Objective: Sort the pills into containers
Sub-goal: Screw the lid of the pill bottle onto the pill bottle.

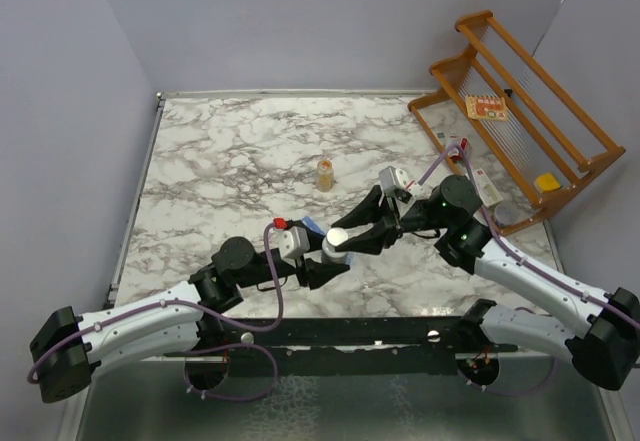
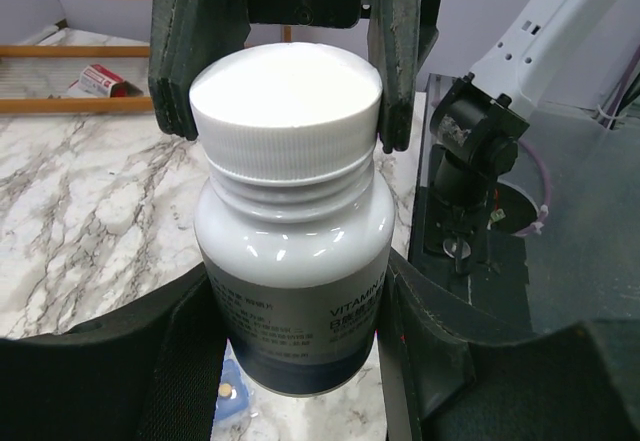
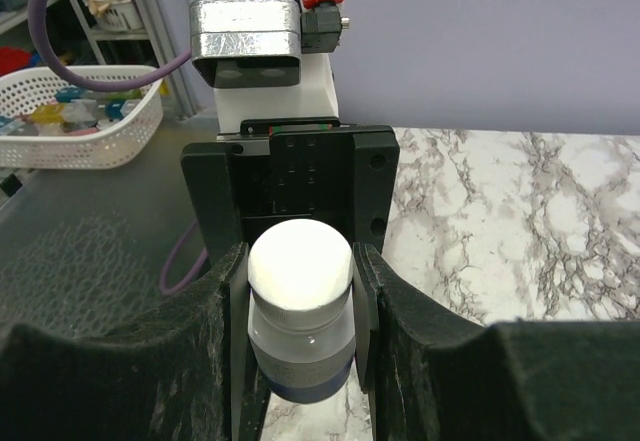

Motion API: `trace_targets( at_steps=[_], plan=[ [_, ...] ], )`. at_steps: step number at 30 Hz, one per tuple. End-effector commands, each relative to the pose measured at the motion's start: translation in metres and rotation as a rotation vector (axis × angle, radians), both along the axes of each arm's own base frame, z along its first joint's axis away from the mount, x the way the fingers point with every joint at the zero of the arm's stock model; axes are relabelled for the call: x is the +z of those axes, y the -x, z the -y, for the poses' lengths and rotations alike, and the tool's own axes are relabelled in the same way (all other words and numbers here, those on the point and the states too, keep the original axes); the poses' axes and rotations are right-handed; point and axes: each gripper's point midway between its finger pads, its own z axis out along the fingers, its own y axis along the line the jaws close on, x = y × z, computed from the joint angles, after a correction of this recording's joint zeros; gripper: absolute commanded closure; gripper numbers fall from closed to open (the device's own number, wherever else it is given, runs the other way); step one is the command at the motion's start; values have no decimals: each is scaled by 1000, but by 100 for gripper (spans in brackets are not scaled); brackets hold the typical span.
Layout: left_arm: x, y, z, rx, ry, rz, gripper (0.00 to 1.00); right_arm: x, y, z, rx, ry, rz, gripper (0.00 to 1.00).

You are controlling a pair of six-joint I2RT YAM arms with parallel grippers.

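Note:
A white bottle with a white cap (image 1: 338, 242) is held between both grippers above the marble table's near middle. My left gripper (image 1: 330, 264) is shut on the bottle's body (image 2: 295, 261), one finger on each side (image 2: 297, 301). My right gripper (image 1: 352, 233) is shut on the white cap (image 3: 300, 261), its fingers (image 2: 400, 61) pressing both sides (image 3: 300, 286). Only a small part of the blue containers (image 1: 309, 225) shows beneath the arms. In the left wrist view one blue compartment (image 2: 232, 401) with a small tan pill (image 2: 225, 389) shows under the bottle.
A small amber bottle (image 1: 325, 173) stands upright on the marble table (image 1: 230, 151) behind the grippers. A wooden rack (image 1: 520, 111) with small items stands at the back right. A white basket (image 3: 80, 121) sits off the table.

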Motion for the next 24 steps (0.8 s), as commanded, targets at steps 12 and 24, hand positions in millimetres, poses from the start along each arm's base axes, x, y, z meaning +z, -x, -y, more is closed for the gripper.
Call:
trace_targets(
  at_steps=[12, 24],
  plan=[
    [40, -11, -4, 66, 110, 149, 100, -18, -16, -12, -76, 99, -82, 99],
    [42, -17, -6, 96, 104, 173, 100, -25, -24, -5, -179, 167, -62, 99]
  ],
)
